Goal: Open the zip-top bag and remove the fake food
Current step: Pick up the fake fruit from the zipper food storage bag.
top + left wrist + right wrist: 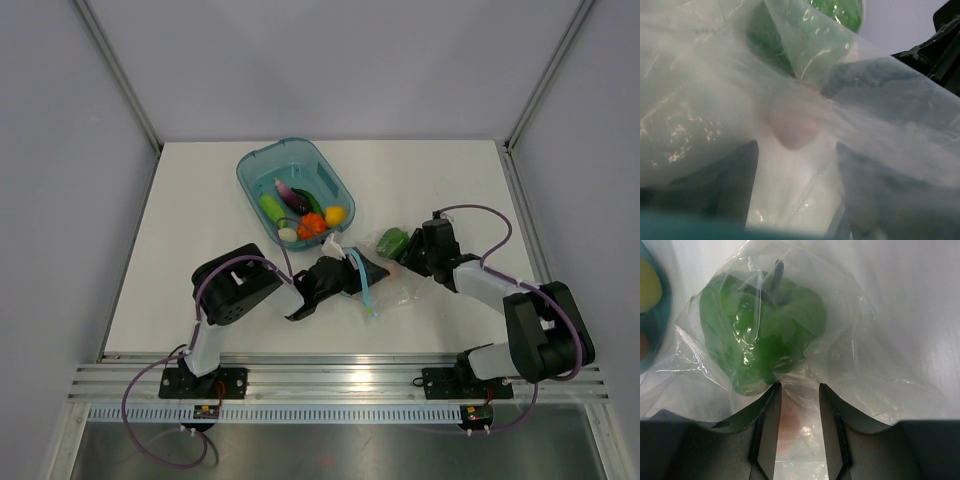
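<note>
On the white table [200, 200] the job looks most of the way done: the teal tub [250, 165] at the far centre already holds a cucumber [270, 208], an eggplant [292, 197], an orange-red piece [310, 225], a lemon [335, 215] and a whitish piece [288, 234], while the zip-top bag [400, 290] lies crumpled nearer, between the two arms, its blue zip strip [364, 285] trailing toward the near edge on its left side. What is left, by my reading, is the green pepper [765, 335], which is not yet out: it sits under the clear film at the bag's far right end, and a pinkish lump [790, 425] that I cannot identify shows through the plastic just nearer than it. The left gripper [345, 272] is at the bag's left end; seen through the film draped over its camera, its fingers [725, 185] stand well apart, with pale film and that lump showing in the gap. The right gripper [800, 390] points at the pepper from the near right, its tips just short of it, the jaws a little apart with film and the pinkish lump in the gap; whether they bite on anything I cannot tell
</note>
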